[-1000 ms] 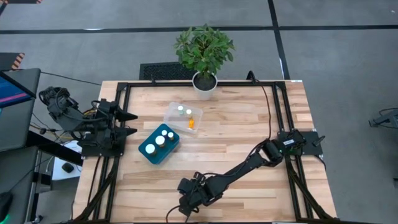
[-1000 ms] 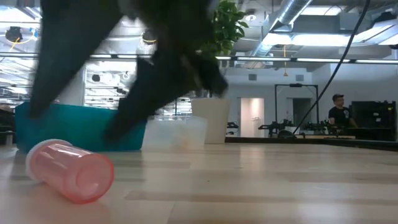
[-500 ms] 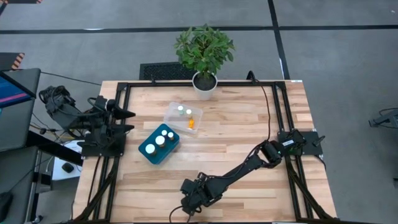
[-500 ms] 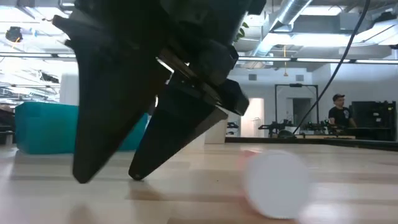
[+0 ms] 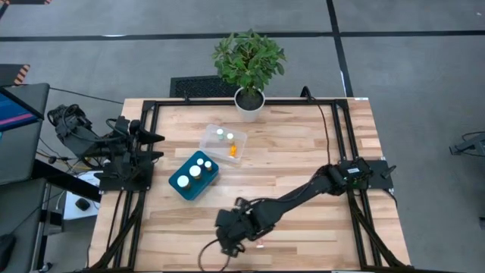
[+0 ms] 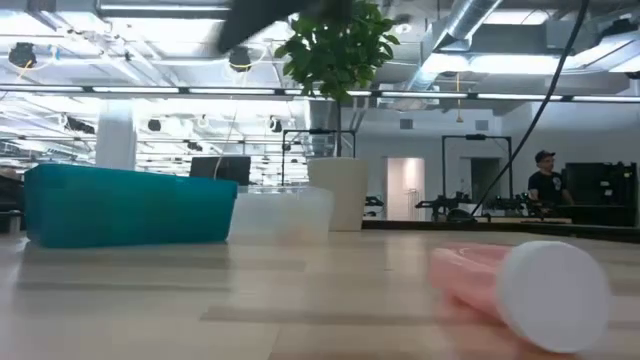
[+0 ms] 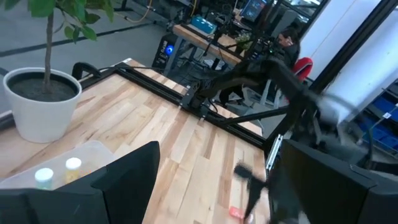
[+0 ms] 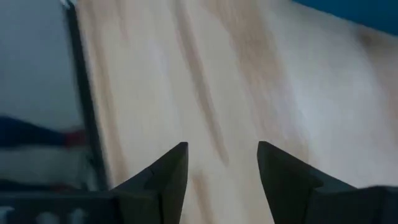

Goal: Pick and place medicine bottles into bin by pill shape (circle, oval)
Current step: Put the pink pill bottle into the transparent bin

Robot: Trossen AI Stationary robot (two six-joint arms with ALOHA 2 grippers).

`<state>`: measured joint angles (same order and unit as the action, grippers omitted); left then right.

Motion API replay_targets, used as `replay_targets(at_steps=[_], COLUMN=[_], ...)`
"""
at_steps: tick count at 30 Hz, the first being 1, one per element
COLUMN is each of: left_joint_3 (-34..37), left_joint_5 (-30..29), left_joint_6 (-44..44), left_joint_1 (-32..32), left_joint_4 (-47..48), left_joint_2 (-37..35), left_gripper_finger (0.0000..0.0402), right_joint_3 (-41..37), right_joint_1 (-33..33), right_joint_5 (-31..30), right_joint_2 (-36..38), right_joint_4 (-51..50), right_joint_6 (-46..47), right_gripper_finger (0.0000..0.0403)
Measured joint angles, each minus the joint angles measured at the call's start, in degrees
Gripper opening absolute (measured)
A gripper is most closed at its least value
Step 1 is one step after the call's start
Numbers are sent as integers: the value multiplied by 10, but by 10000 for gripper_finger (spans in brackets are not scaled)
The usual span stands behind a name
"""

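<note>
A pink translucent medicine bottle (image 6: 520, 290) with a white cap lies on its side on the wood near the table's front edge, its cap end toward the low camera; it is a small pink spot (image 5: 260, 244) in the high view. My right gripper (image 8: 221, 168) hangs open above bare wood just left of it (image 5: 229, 241), with nothing between its fingers. The teal bin (image 5: 194, 175) holds four white-capped bottles. The clear bin (image 5: 223, 142) holds two white-capped bottles and an orange one. My left gripper (image 5: 155, 145) waits open at the table's left edge.
A white plant pot (image 5: 249, 99) with a green plant stands at the far edge, behind the clear bin. Black frame rails (image 5: 227, 101) run along the table's far, left and right sides. Bare wood lies between the bins and the right arm's base (image 5: 362, 173).
My right gripper has risen from the tabletop, almost out of the low view. The pink bottle has rolled along the table toward its right edge and turned about, so that its white cap now faces the low camera.
</note>
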<state>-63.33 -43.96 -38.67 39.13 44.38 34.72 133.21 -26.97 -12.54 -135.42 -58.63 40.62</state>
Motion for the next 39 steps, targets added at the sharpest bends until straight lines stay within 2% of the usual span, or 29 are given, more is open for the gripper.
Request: replay_targets(at_steps=[7, 12, 17, 24, 31, 39], left_joint_3=[0, 0, 0, 0, 0, 0], left_joint_5=[2, 2, -3, -4, -4, -4], left_joint_6=[17, 23, 22, 22, -1, -11], left_joint_1=[0, 0, 0, 0, 0, 0], left_joint_4=[4, 26, 38, 37, 37, 37], left_joint_2=[0, 0, 0, 1, 2, 2], left_gripper_finger=[328, 328, 328, 328, 328, 328], right_joint_3=[0, 0, -1, -1, -1, -65], right_joint_1=[-32, -59, -71, -79, -81, -79], right_joint_5=[-7, -9, 35, 59, 77, 104], right_joint_2=[71, 77, 42, -37, -83, -56], right_joint_4=[-176, -223, -234, -218, -145, -133], right_joint_6=[-14, -159, -334, -486, -517, -529], right_gripper_finger=[192, 203, 234, 264, 265, 265])
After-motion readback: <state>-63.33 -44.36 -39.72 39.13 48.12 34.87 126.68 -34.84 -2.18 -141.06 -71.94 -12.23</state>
